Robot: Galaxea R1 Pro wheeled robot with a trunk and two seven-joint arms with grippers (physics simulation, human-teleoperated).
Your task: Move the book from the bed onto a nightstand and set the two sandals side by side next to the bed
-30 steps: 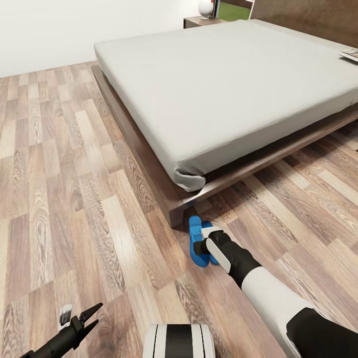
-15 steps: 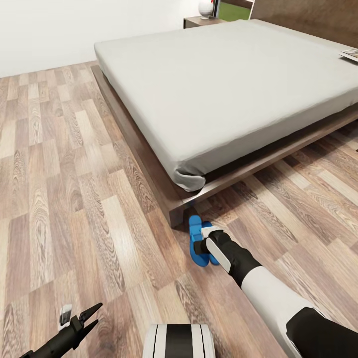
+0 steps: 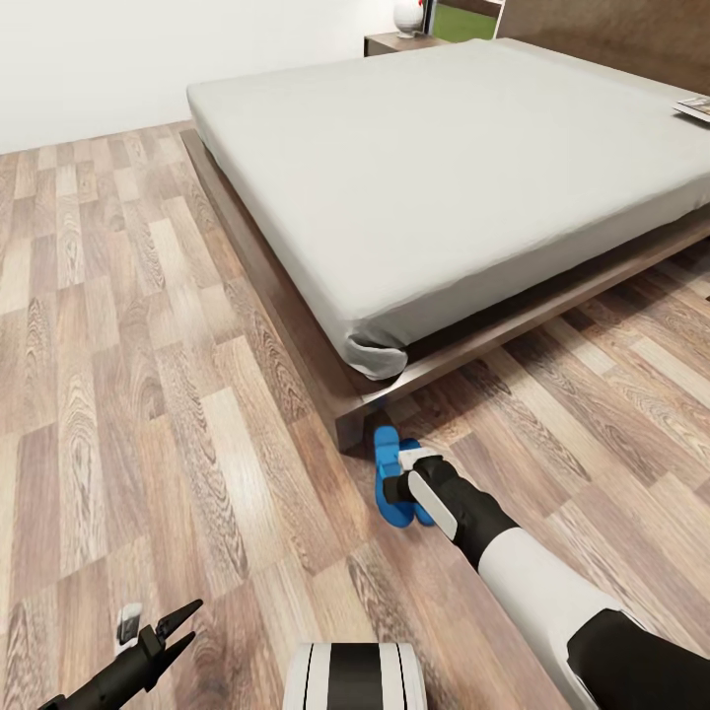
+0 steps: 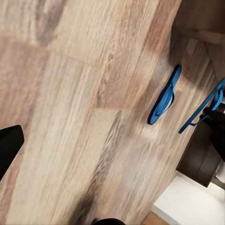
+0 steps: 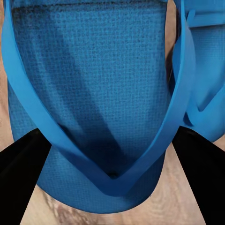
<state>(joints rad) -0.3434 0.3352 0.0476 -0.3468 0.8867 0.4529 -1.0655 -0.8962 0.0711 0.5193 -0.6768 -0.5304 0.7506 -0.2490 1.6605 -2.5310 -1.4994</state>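
Two blue sandals are off the corner of the bed (image 3: 454,168). The right sandal (image 3: 387,473) (image 4: 164,97) rests flat. My right gripper (image 3: 402,485) (image 5: 112,136) is shut on the left sandal (image 3: 426,511) (image 5: 98,93) (image 4: 200,111), with one black finger at each side of its sole. In the left wrist view that sandal looks tilted above the planks. The book (image 3: 695,106) lies on the mattress at the far right. A nightstand (image 3: 394,42) stands beyond the bed. My left gripper (image 3: 176,629) hangs open and empty at the lower left.
The dark bed frame's corner (image 3: 347,419) juts out just behind the sandals. A white rounded object (image 3: 407,16) sits on the nightstand. Wood-plank floor (image 3: 128,375) stretches to the left of the bed up to a white wall (image 3: 118,59).
My right gripper has crept slightly toward the bed corner, taking the sandal with it. The left arm and the view have hardly moved.
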